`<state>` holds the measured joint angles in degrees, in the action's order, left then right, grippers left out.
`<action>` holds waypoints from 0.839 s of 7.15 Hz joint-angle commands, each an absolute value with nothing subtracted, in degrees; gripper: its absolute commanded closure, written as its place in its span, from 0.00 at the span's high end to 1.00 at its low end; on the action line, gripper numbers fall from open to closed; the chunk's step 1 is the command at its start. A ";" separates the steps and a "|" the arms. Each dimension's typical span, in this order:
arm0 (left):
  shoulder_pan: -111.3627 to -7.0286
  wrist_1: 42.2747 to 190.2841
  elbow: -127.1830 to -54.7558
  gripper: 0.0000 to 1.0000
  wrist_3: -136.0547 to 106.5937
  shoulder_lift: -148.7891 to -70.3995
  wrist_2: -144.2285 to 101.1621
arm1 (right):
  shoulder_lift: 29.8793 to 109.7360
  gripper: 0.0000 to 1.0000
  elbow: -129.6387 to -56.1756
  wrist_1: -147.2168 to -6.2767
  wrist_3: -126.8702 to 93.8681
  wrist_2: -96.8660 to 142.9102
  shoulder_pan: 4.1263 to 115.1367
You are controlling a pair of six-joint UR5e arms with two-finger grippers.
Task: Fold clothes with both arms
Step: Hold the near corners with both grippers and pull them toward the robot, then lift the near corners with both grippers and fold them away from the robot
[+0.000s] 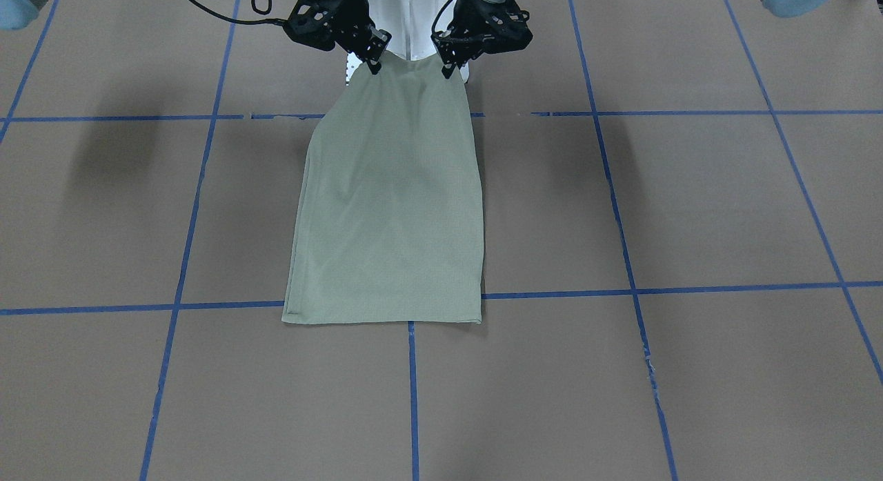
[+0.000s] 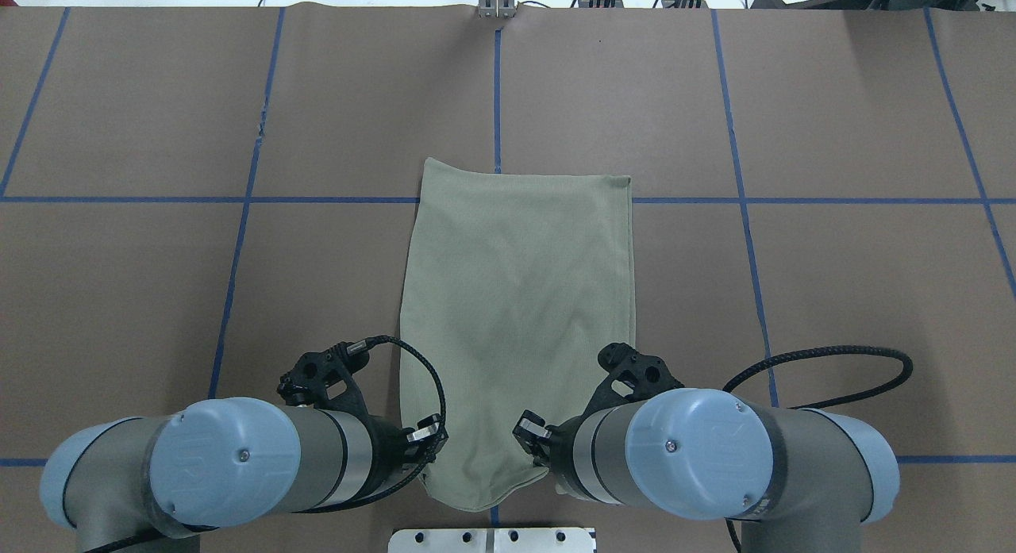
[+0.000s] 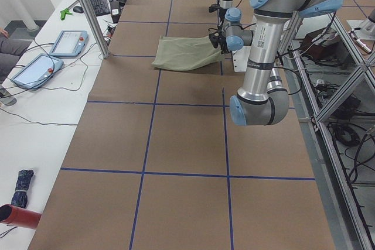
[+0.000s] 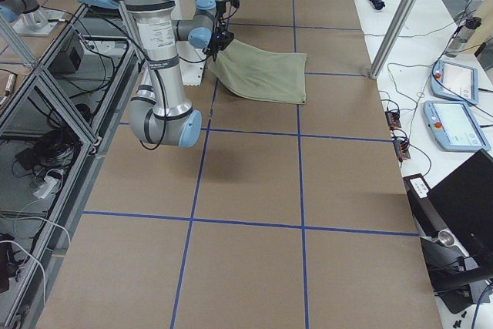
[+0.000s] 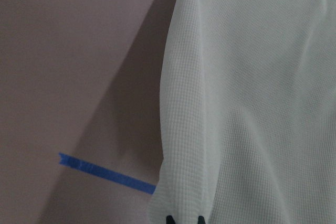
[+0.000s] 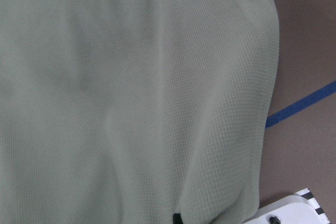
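Observation:
The sage-green shirt (image 1: 390,205) lies folded into a long narrow panel along the table's middle, its far hem flat on the brown table. Its near end is lifted at the robot's side. My left gripper (image 1: 448,70) is shut on one near corner and my right gripper (image 1: 374,65) is shut on the other. From overhead, the left gripper (image 2: 425,450) and right gripper (image 2: 532,450) flank the raised end of the shirt (image 2: 516,299). The left wrist view shows the shirt (image 5: 252,103) hanging from the fingertips (image 5: 169,219); the right wrist view is filled by the cloth (image 6: 131,87). Logo and hang tag are hidden.
The white base plate (image 2: 492,539) sits just behind the lifted end and shows in the right wrist view (image 6: 294,211). Blue tape lines (image 1: 412,398) grid the table. A metal post (image 3: 88,10) and tablets (image 3: 67,42) stand beyond the far edge.

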<state>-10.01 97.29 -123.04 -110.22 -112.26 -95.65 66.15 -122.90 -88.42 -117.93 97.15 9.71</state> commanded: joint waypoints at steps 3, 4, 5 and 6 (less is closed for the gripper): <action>-18.51 99.75 -119.20 0.00 -105.66 -116.62 -95.80 | 65.57 0.00 -121.74 -87.55 -117.16 96.59 18.17; -21.50 102.89 -115.18 0.00 -105.64 -117.24 -95.80 | 65.48 0.00 -120.68 -86.23 -116.81 96.59 21.41; -24.14 107.97 -111.40 0.00 -104.69 -117.51 -95.89 | 64.17 0.00 -116.24 -84.48 -114.89 96.77 24.49; -25.65 112.37 -107.27 0.00 -103.63 -118.47 -95.80 | 62.68 0.00 -111.93 -82.37 -114.09 97.03 27.83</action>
